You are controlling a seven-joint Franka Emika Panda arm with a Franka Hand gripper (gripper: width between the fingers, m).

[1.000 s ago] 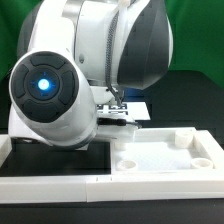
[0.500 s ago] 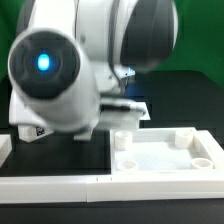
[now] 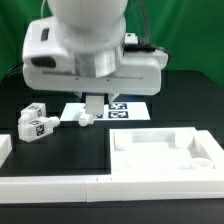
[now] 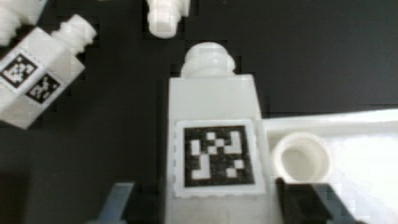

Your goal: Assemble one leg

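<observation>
**Tool around one leg, grip closed**

Wrist view: brackets the leg [image 4: 217,125] with the tool [image 4: 217,208], one of the fingers [image 4: 123,205] on each side of the leg's tagged end. Tag sticker facing the camera, rounded peg end pointing away from the tool. Thin dark strip between each finger and the leg's side. Contact too blurred to resolve, but the leg is clamped, not only straddled. Jaws set to the width of the leg. Leg looks bigger in frame than the other posts.

Exterior view: tool low over the black surface [image 3: 60,150], under the big white arm housing. Leg itself made out there, white, just below the tool.

Around the tool:
- Two more legs [image 3: 35,123] side by side on the surface, well off to the exterior view's left of the tool, tags showing.
- Small white piece [image 3: 84,118] on the surface near the tool, farther from the exterior camera. In the wrist view, ahead of the leg's peg end and clear of it.
- White panel [image 3: 160,152] to the exterior view's right of the tool. In the wrist view, one round corner hole just beside the leg.
- Marker board [image 3: 122,108] flat on the surface just beyond the tool, toward the exterior view's right.
</observation>
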